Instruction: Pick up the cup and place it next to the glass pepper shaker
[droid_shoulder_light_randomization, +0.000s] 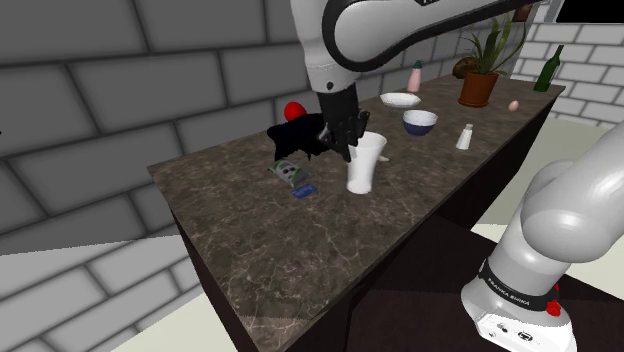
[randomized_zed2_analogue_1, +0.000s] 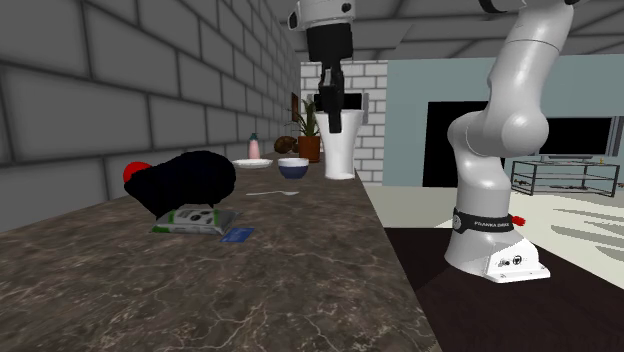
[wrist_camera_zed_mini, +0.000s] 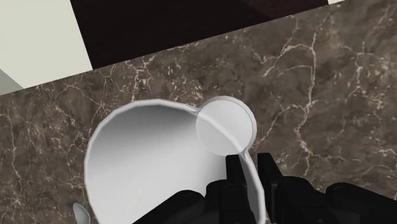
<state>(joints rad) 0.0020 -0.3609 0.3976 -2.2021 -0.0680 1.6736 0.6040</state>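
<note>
Two fingers (wrist_camera_zed_mini: 267, 168) astride the white cup's (wrist_camera_zed_mini: 146, 162) wall, rim partly cut off.

Bare dark marble desk (droid_shoulder_light_randomization: 425, 165) lies open between the tall white cup (droid_shoulder_light_randomization: 362, 165) and the small white shaker (droid_shoulder_light_randomization: 465, 136). A blue-and-white bowl (droid_shoulder_light_randomization: 420, 122) stands just behind that lane. A black lump (droid_shoulder_light_randomization: 300, 130) and a green-white packet (droid_shoulder_light_randomization: 289, 172) crowd the cup's other side.
</note>
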